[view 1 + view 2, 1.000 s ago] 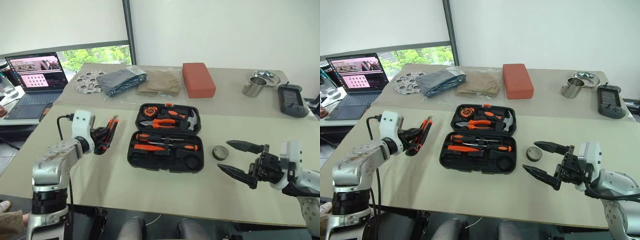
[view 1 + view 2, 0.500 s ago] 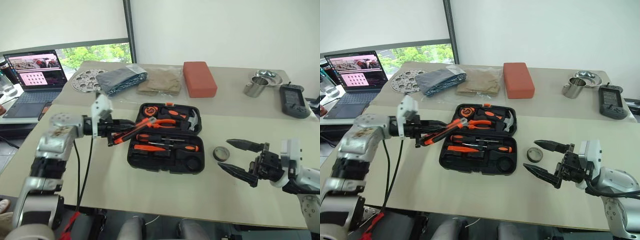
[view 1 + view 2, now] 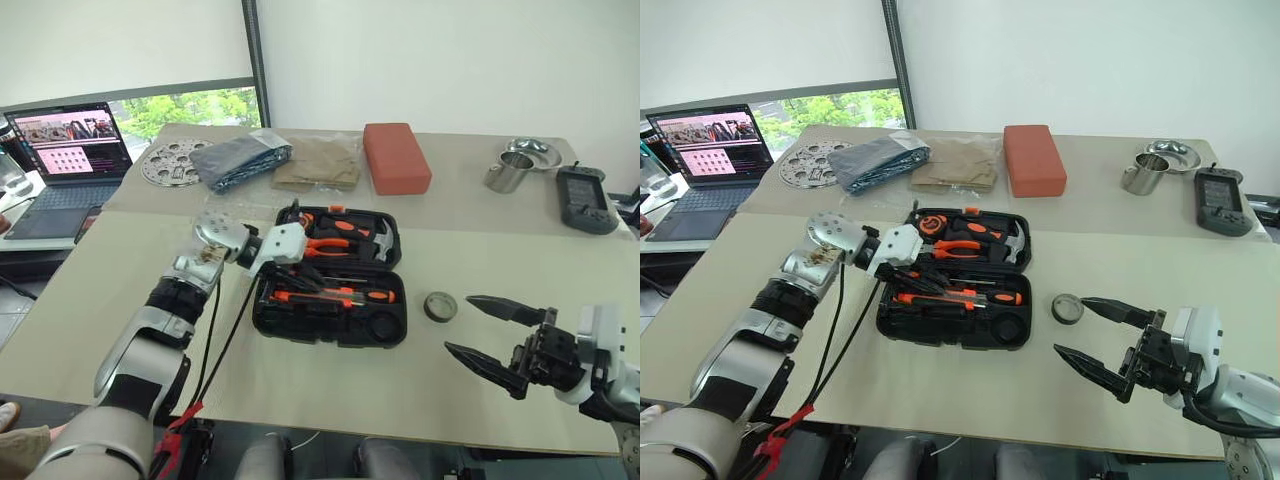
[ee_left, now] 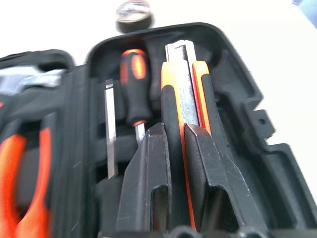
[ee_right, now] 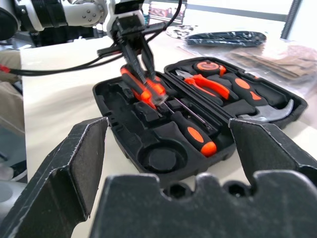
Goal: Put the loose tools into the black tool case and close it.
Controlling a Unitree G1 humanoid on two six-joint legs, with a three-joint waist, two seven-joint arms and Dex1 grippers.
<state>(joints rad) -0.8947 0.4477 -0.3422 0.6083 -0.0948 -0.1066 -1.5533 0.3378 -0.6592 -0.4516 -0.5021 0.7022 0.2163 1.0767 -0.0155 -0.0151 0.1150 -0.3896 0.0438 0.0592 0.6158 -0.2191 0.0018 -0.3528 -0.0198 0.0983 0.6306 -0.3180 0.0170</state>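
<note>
tape roll [image 3: 440, 306] right of tool case [image 3: 331, 327]

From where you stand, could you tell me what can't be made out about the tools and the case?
- Utility knife: in the head views the left gripper partly covers it; the left wrist view cannot settle whether it is seated in its slot.
- Tool case: the latch shows only as a small orange tab in the head views.
- Tape roll: cut off at the frame edge and blurred in the left wrist view.
- Laptop: screen content too small to read.

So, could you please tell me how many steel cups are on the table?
1: a steel cup, with a shallower steel bowl just behind it, near the far right corner by the black handheld device.
</note>
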